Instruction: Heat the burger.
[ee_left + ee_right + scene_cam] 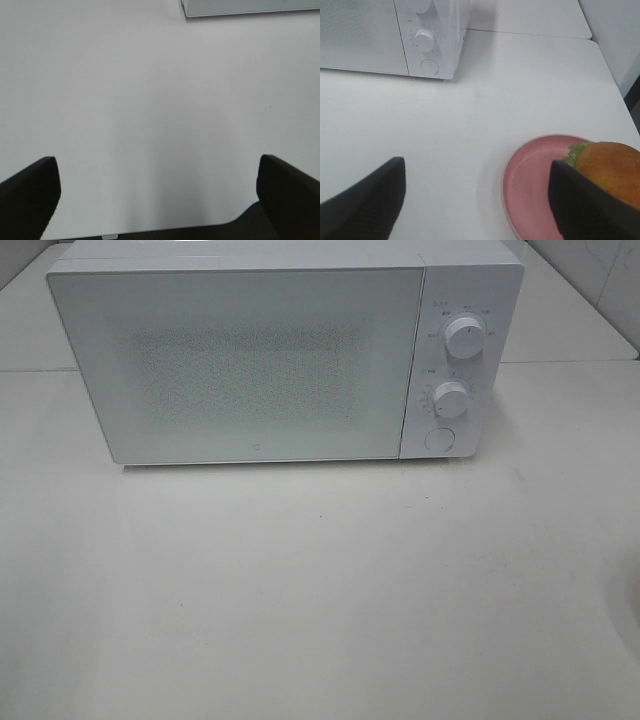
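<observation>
Pink plate (530,190) carries the burger (612,172) beside the right gripper (475,200), jaws wide, empty. Left gripper (157,195) gapes too. Microwave (250,360) door is closed; open it fully first.

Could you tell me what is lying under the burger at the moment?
The burger sits on a pink plate on the white table. One finger of the right gripper hides part of both, so the contact underneath cannot be seen.

left gripper (157,197): jaws spread wide, nothing between them | right gripper (477,200): jaws parted, nothing gripped | arms: neither shows in the exterior high view
</observation>
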Controlling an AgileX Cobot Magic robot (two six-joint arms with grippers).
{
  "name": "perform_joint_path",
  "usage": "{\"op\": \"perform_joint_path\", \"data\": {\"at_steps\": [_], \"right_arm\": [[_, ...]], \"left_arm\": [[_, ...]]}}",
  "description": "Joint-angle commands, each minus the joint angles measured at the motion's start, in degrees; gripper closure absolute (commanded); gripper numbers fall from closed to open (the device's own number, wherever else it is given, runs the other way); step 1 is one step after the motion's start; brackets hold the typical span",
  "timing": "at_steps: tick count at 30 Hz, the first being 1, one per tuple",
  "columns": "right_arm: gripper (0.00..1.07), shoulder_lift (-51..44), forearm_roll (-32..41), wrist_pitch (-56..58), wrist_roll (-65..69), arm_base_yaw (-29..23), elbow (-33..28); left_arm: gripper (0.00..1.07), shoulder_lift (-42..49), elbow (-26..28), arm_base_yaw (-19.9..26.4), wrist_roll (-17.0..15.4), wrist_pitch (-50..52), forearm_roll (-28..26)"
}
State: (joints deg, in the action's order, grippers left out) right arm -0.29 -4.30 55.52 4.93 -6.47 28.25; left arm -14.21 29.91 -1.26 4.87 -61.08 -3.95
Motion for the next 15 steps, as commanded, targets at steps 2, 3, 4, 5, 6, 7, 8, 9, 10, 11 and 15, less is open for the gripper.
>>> {"op": "perform_joint_path", "data": {"at_steps": [2,3,4,5,6,7,8,9,10,11,15], "right_arm": [[0.32,-1.55,-0.17,-0.52,-0.11,0.29,-0.11],[0.32,-1.55,-0.17,-0.52,-0.11,0.29,-0.11],[0.32,-1.55,-0.17,-0.52,-0.11,0.29,-0.11],[0.32,-1.55,-0.17,-0.52,-0.11,0.29,-0.11],[0.32,-1.55,-0.17,-0.52,-0.11,0.29,-0.11],[0.32,-1.55,-0.17,-0.52,-0.11,0.29,-0.11],[0.32,-1.55,-0.17,-0.52,-0.11,0.29,-0.11],[0.32,-1.55,-0.17,-0.52,-0.11,0.29,-0.11],[0.32,-1.55,-0.17,-0.52,-0.17,0.29,-0.11],[0.32,-1.55,-0.17,-0.52,-0.17,0.29,-0.11],[0.32,-1.32,-0.17,-0.52,-0.17,0.29,-0.11]], "left_arm": [[0.06,6.02,-0.17,0.29,0.06,-0.34,-0.46],[0.06,6.02,-0.17,0.29,0.06,-0.34,-0.46],[0.06,7.51,-0.17,0.29,0.06,-0.34,-0.92],[0.06,7.51,-0.17,0.29,0.06,-0.34,-0.92],[0.06,10.54,-0.17,0.29,0.06,-0.29,-1.32],[0.06,11.92,-0.17,0.29,0.06,-0.29,-1.32],[0.06,11.92,-0.17,0.29,0.06,-0.29,-1.32],[0.06,15.30,-0.17,1.49,0.06,-0.29,-1.38],[0.06,15.81,-0.17,3.55,0.06,-0.23,-1.55],[0.06,15.81,-0.17,3.55,0.06,-0.23,-1.55],[0.06,15.81,-0.23,5.61,0.06,-0.23,-1.83]]}}
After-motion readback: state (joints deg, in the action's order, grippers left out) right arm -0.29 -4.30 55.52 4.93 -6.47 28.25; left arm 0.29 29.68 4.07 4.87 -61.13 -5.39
